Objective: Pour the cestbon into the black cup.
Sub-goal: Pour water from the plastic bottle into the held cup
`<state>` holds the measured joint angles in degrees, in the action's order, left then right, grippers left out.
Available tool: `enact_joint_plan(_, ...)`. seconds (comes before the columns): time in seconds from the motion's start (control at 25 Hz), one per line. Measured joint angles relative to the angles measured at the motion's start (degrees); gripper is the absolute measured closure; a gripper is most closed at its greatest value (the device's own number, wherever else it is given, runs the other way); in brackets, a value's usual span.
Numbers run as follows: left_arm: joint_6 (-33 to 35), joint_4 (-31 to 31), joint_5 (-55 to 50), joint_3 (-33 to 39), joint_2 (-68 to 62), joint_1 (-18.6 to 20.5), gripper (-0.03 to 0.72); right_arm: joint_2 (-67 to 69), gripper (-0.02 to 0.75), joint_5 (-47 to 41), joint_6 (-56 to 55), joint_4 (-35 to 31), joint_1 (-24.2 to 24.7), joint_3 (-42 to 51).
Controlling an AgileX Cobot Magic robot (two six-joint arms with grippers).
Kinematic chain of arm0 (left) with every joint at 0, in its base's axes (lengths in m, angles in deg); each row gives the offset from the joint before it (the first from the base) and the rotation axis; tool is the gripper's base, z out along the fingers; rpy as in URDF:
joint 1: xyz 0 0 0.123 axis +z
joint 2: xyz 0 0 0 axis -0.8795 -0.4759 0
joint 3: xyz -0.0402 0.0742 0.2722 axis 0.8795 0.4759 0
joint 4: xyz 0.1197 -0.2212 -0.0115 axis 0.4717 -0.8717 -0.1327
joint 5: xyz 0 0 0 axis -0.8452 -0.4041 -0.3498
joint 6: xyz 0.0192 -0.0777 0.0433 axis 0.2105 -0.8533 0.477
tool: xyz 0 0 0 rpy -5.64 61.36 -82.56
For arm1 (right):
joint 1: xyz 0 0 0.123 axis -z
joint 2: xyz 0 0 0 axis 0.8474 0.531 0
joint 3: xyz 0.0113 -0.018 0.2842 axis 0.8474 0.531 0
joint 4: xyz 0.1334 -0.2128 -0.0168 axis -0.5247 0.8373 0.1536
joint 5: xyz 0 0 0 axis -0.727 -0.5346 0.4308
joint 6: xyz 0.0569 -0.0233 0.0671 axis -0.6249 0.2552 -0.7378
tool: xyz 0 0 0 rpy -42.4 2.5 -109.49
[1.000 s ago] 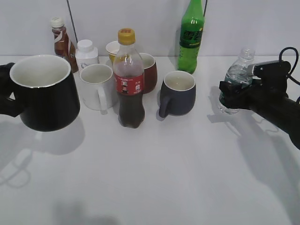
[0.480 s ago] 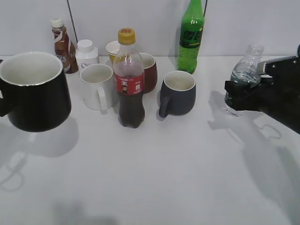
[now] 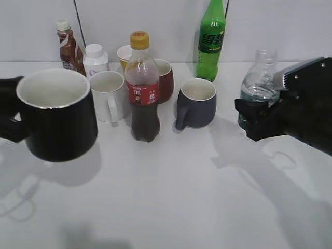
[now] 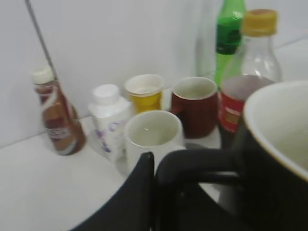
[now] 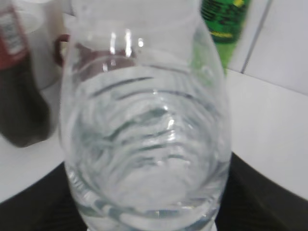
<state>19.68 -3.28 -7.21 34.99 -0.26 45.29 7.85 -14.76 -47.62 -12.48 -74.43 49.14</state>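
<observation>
The black cup (image 3: 61,120), glossy with a white inside, hangs upright above the table at the left. My left gripper (image 3: 9,118) is shut on its loop handle. In the left wrist view the cup (image 4: 281,159) fills the right side and a black finger (image 4: 137,192) presses against the handle. The cestbon (image 3: 258,83), a clear uncapped bottle partly full of water, is upright at the right and off the table. My right gripper (image 3: 258,120) is shut round its lower body. In the right wrist view the cestbon (image 5: 144,130) fills the frame, with black jaws either side.
Between the two arms stand a cola bottle (image 3: 142,88), a white mug (image 3: 107,96), a dark red mug (image 3: 166,79) and a grey-blue mug (image 3: 197,104). Behind are a green soda bottle (image 3: 211,41), a brown bottle (image 3: 66,47), a white jar (image 3: 95,59) and a yellow cup (image 3: 124,52).
The black cup has swung left and then come back right, nearer the camera and the cola bottle. The cestbon has risen off the table and shifted slightly left.
</observation>
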Motion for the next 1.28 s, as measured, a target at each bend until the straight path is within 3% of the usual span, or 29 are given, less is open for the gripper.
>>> enact_joint_plan(0.32,0.0,-0.06,4.3,-0.28,-7.72,-3.58,0.648,-6.09,0.253,-10.93,3.36,-0.82,-7.53,-0.53)
enact_joint_plan(0.56,0.96,-0.06,5.0,-3.22,-15.32,-7.99,0.648,-7.67,0.253,-16.37,3.94,-0.82,-8.17,-2.68)
enact_joint_plan(0.96,4.56,-0.4,5.66,-6.49,-20.86,-10.94,0.648,-8.19,0.253,-25.67,4.37,0.31,-8.36,-8.14)
enact_joint_plan(1.28,6.85,-1.46,6.19,-6.49,-22.84,-13.56,0.648,-8.19,0.253,-28.17,5.47,2.13,-12.92,-10.3)
